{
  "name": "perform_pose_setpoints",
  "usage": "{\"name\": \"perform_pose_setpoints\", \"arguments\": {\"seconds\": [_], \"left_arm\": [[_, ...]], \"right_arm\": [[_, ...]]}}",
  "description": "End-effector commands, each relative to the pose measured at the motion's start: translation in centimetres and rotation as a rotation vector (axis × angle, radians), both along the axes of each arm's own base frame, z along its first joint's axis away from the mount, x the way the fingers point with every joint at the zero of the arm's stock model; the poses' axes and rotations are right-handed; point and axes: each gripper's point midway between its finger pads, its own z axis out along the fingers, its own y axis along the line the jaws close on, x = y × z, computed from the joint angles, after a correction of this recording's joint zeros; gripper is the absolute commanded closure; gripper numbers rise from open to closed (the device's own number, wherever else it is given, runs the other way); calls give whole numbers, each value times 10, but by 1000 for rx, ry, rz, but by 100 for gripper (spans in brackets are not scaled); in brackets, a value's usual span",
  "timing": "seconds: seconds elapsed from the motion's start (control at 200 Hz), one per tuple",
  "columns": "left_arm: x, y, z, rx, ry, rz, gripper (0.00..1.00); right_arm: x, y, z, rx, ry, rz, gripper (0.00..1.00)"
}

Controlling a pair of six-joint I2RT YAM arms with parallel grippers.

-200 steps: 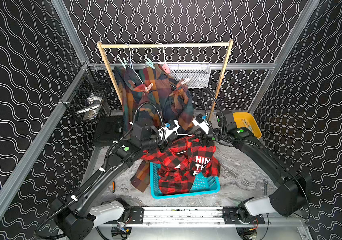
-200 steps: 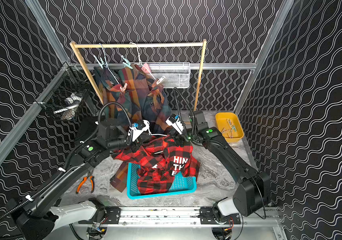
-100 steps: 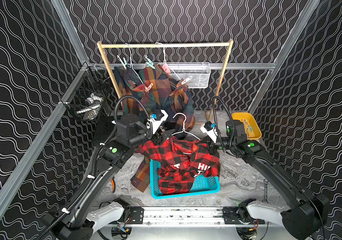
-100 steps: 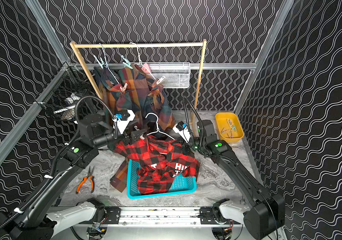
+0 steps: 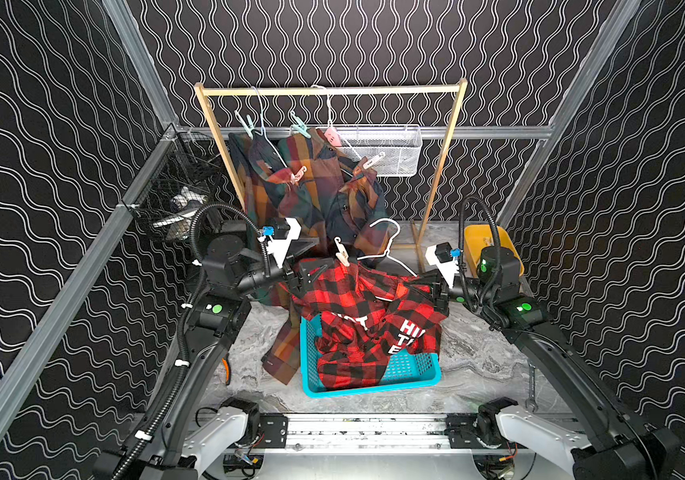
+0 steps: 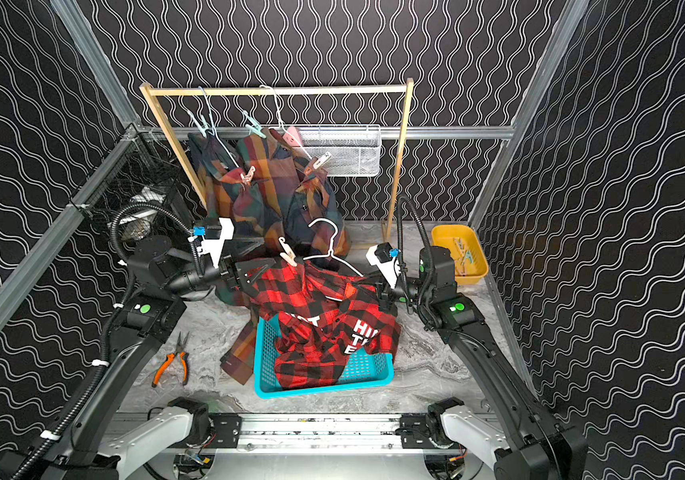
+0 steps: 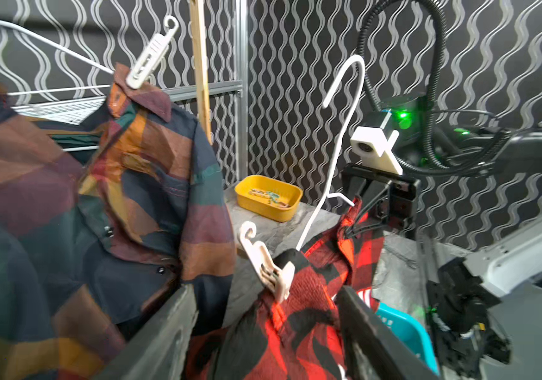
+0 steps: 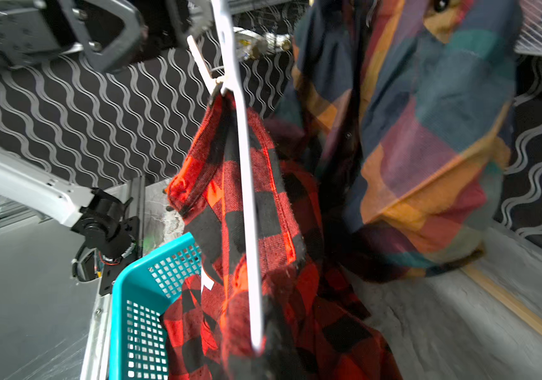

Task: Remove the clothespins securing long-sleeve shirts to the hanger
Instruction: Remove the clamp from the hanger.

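Note:
A red-and-black check long-sleeve shirt [image 5: 357, 316] drapes from a white hanger [image 5: 386, 249] down into a teal basket [image 5: 411, 370]. A cream clothespin [image 5: 341, 253] [image 7: 268, 266] pins its shoulder to the hanger. My left gripper [image 5: 311, 257] [image 7: 264, 292] is open, one finger on each side of that shoulder just below the clothespin. My right gripper [image 5: 432, 286] is shut on the hanger's [image 8: 246, 197] other end, cloth bunched around it. Two big-check shirts [image 5: 311, 187] hang on the wooden rack [image 5: 332, 89], held by mint [image 5: 299, 124], pink [image 5: 332, 135] and cream [image 5: 374, 160] clothespins.
A yellow tray [image 5: 477, 241] [image 7: 268, 197] with loose pegs sits behind the right arm. A white wire basket [image 5: 386, 149] hangs at the back, a black mesh basket [image 5: 174, 199] on the left wall. Orange-handled pliers [image 6: 172, 361] lie by the left arm.
My left gripper went from shut to open and drew back left. The right gripper closed on the hanger end and moved right. The red shirt is spread wider and the hanger stands higher.

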Motion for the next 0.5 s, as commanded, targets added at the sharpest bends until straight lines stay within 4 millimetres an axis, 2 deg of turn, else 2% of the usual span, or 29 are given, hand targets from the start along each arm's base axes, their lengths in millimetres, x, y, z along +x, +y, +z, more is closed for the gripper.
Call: {"name": "perform_pose_setpoints", "arguments": {"seconds": [0.0,0.335,0.495], "left_arm": [[-9,-8,14,-37,-45,-102,28],[-6,-14,-1,-47,-10,-164,27],[-5,-16,3,-62,-18,-188,26]], "right_arm": [[-11,7,16,45,-61,96,100],[-18,10,24,67,-65,152,100],[-21,14,23,70,-55,182,100]]}}
